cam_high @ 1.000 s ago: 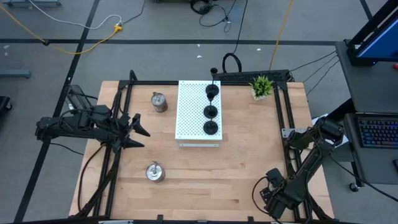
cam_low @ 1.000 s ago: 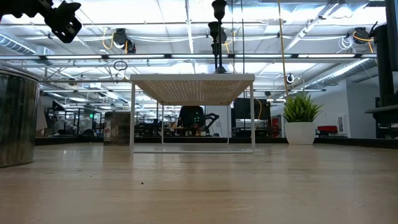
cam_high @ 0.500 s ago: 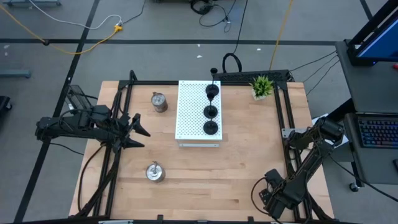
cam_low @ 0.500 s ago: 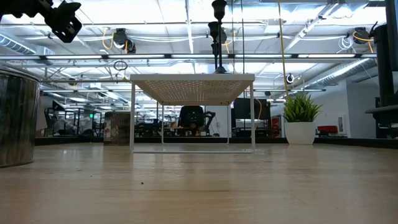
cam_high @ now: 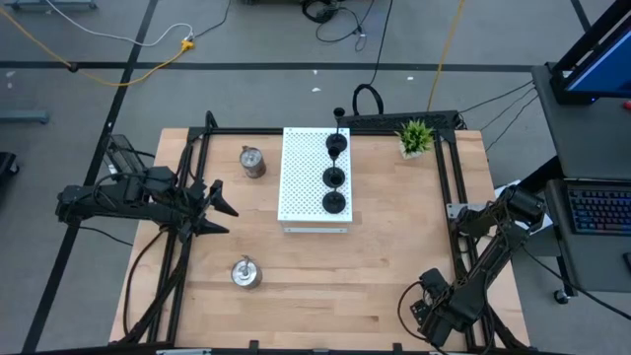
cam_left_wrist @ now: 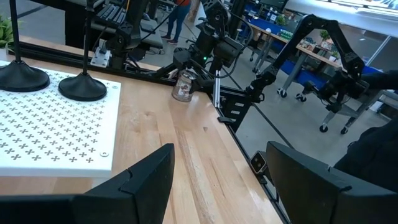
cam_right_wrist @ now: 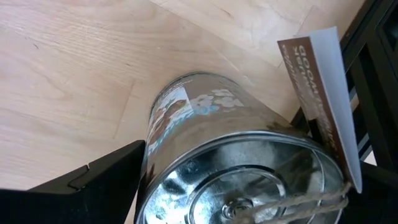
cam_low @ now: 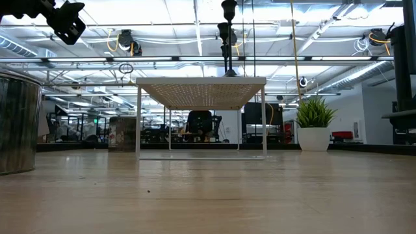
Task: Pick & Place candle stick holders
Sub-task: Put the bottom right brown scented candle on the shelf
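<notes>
Three black holders (cam_high: 334, 177) stand by their round bases in a row on the white perforated board (cam_high: 301, 182). One silver holder (cam_high: 253, 161) stands left of the board, and another (cam_high: 245, 272) stands nearer the front edge. My left gripper (cam_high: 219, 207) is open and empty left of the board, above the table (cam_left_wrist: 217, 186). A third silver holder (cam_right_wrist: 224, 149) carries a paper tag (cam_right_wrist: 317, 87). It stands on the table at the near right corner, between the open fingers of my right gripper (cam_right_wrist: 249, 199). My right gripper points down over the third silver holder, one finger (cam_right_wrist: 93, 180) on each side of its round wall (cam_right_wrist: 168, 137). I cannot tell whether the fingers touch it. The holder stands on the table.
A small green potted plant (cam_high: 415, 136) stands at the far right corner. A black frame (cam_high: 454, 177) runs along the table's left, right and far edges. Bare wood lies between the board and the right arm (cam_high: 493, 237). The low view shows a silver wall (cam_low: 16, 123) close by at its left.
</notes>
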You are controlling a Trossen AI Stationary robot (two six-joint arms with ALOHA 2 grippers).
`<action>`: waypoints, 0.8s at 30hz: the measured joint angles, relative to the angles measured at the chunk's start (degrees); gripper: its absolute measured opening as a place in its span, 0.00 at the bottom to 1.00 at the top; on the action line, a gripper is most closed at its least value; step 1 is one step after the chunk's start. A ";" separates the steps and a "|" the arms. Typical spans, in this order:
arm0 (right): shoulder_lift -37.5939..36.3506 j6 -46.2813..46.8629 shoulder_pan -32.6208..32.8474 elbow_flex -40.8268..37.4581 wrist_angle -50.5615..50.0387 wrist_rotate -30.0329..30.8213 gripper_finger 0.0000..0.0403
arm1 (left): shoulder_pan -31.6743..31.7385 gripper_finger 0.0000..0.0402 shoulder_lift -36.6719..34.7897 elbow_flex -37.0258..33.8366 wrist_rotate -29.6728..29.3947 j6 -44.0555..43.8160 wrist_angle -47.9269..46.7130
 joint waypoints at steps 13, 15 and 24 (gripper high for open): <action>-0.15 -0.09 -0.02 -1.87 3.12 -0.33 0.99 | 0.00 0.64 -0.01 0.00 -0.03 -0.39 0.02; -0.15 -0.86 -0.02 -2.23 4.21 -0.33 0.99 | 0.00 0.64 0.00 0.00 -0.02 -0.39 0.02; -0.07 -1.03 -0.02 -3.60 6.23 -0.27 0.99 | 0.00 0.64 0.00 0.00 -0.04 -0.44 0.04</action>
